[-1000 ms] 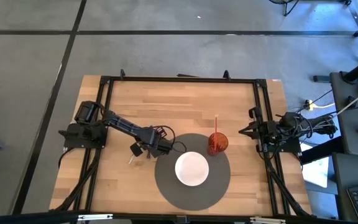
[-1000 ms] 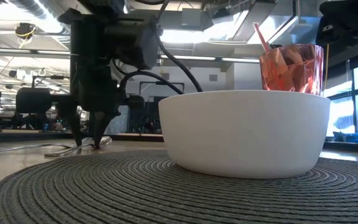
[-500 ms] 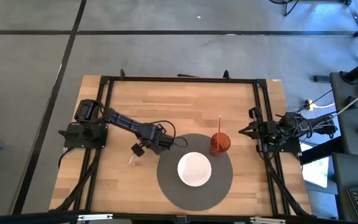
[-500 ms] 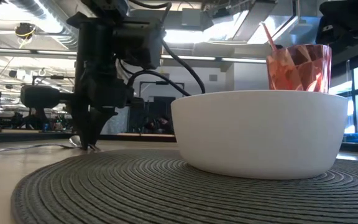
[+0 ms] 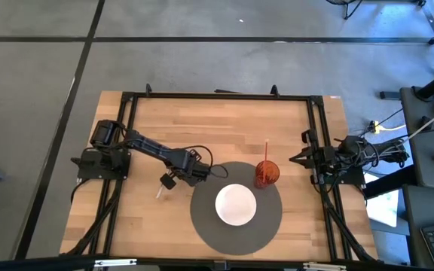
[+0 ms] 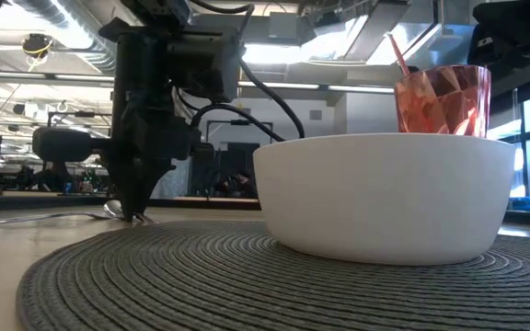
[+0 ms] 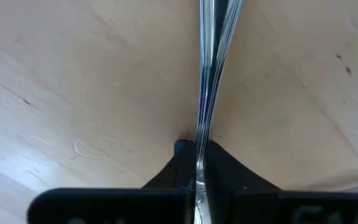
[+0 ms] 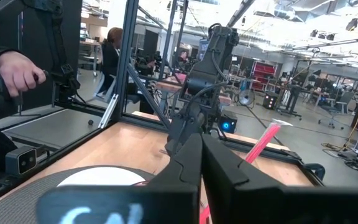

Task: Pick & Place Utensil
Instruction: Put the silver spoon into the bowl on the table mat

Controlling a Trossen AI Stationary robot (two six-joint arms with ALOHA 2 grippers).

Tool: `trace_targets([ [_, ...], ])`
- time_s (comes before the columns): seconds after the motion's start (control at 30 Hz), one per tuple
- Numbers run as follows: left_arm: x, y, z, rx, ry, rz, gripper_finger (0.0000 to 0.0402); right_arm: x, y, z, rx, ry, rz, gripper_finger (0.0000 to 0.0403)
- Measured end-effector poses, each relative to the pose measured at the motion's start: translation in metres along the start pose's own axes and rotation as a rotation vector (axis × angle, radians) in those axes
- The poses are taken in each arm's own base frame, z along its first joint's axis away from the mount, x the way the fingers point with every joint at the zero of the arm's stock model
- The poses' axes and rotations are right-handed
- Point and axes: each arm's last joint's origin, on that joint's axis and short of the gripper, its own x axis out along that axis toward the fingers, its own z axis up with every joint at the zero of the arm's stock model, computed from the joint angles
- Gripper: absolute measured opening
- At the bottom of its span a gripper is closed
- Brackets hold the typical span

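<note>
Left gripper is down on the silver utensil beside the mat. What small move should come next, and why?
Probably a short straight lift. The left gripper looks shut on the silver utensil, whose handle runs between its fingers while the utensil still lies on the wooden table, left of the grey mat. Raising it first should clear the mat's edge before carrying it toward the white bowl or red cup. The right gripper waits at the table's right edge.
</note>
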Motion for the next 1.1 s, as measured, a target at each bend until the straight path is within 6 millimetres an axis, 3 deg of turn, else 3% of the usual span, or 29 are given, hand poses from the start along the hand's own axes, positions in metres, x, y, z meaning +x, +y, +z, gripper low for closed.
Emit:
trace_targets([
  [0.73, -0.044, 0.001, -0.028, -0.1, 0.04, 0.186, 0.0006, 0.0, 0.0, 0.0, 0.0, 0.0, 0.0, 0.0011],
  [0.93, -0.069, 0.001, -0.015, -0.169, -0.202, 0.321, 0.0006, 0.0, 0.0, 0.0, 0.0, 0.0, 0.0, 0.0011],
  [1.1, -0.109, -0.001, 0.013, -0.181, -0.506, 0.421, 0.0005, 0.0, 0.0, 0.0, 0.0, 0.0, 0.0, 0.0011],
])
